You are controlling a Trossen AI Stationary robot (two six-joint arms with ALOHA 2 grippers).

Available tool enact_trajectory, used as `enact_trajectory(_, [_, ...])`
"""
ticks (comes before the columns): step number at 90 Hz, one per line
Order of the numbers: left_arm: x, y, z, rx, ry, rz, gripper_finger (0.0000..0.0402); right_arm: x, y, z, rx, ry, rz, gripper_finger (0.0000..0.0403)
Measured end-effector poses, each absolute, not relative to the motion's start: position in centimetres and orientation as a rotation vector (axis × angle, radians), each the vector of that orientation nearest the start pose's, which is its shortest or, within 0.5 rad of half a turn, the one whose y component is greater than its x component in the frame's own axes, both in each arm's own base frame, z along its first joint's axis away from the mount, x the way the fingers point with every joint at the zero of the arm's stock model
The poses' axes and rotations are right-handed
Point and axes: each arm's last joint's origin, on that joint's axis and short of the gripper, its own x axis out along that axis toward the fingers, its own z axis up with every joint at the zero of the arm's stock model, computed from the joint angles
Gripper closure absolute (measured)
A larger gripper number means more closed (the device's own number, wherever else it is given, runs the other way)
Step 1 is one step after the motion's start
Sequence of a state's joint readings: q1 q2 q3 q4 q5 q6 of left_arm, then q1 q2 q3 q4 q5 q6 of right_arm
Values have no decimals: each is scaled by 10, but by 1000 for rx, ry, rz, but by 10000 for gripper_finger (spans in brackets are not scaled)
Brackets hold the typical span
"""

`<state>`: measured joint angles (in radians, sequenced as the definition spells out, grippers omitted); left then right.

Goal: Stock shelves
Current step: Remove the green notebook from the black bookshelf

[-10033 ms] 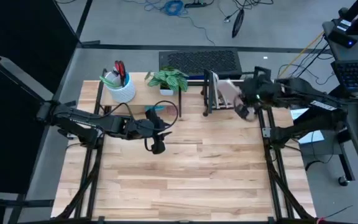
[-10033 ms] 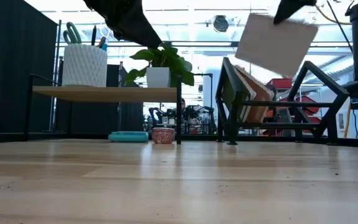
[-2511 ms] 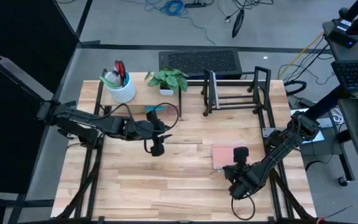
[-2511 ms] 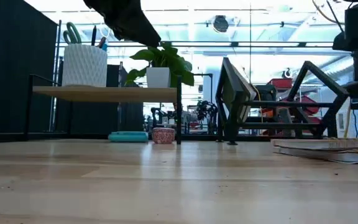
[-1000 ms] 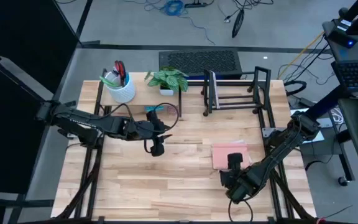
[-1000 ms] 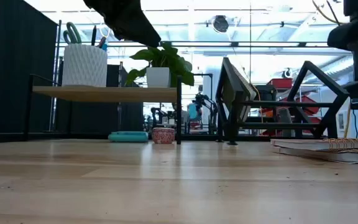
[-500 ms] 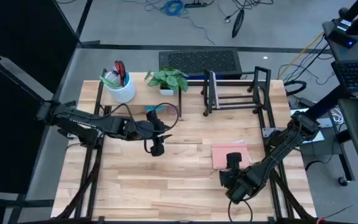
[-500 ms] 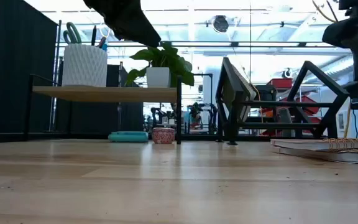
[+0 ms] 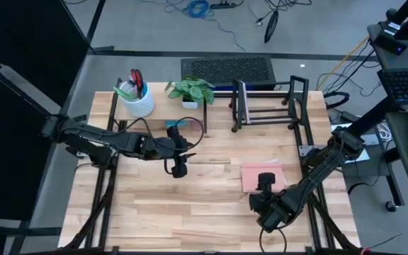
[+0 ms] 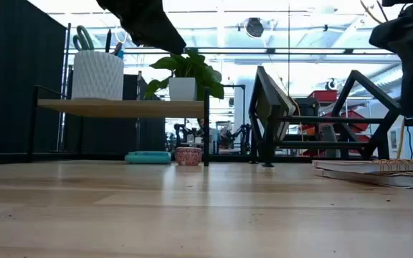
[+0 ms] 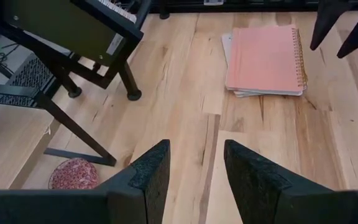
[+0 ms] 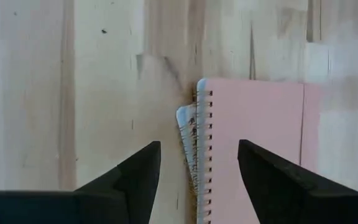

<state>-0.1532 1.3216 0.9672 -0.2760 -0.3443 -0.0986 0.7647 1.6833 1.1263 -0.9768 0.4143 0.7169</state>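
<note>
The right gripper (image 9: 265, 182) hovers with fingers spread over the near end of the pink spiral notebook (image 9: 261, 174), which lies flat atop other notebooks toward the bench's (image 9: 190, 212) right edge; the left gripper (image 9: 178, 167), also spread, waits mid-bench; the wooden riser shelf (image 9: 163, 106) and black wire rack (image 9: 268, 106) stand along the far edge, the riser left of the rack.

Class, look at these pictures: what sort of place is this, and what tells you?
Probably a robotics lab: two robot arms work at a wood table, cables trail on the floor, and a laptop sits beside the rig. Beyond the rack, a large workshop shows.
</note>
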Motion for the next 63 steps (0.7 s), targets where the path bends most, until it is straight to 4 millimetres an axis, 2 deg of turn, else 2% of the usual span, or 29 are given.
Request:
enact_trajectory(49, [280, -33, 274, 61, 604, 214, 262, 224, 195, 194, -187, 1203, -208, 204])
enact_trajectory(63, [281, -33, 276, 58, 592, 214, 262, 236, 179, 198, -42, 1091, -415, 204])
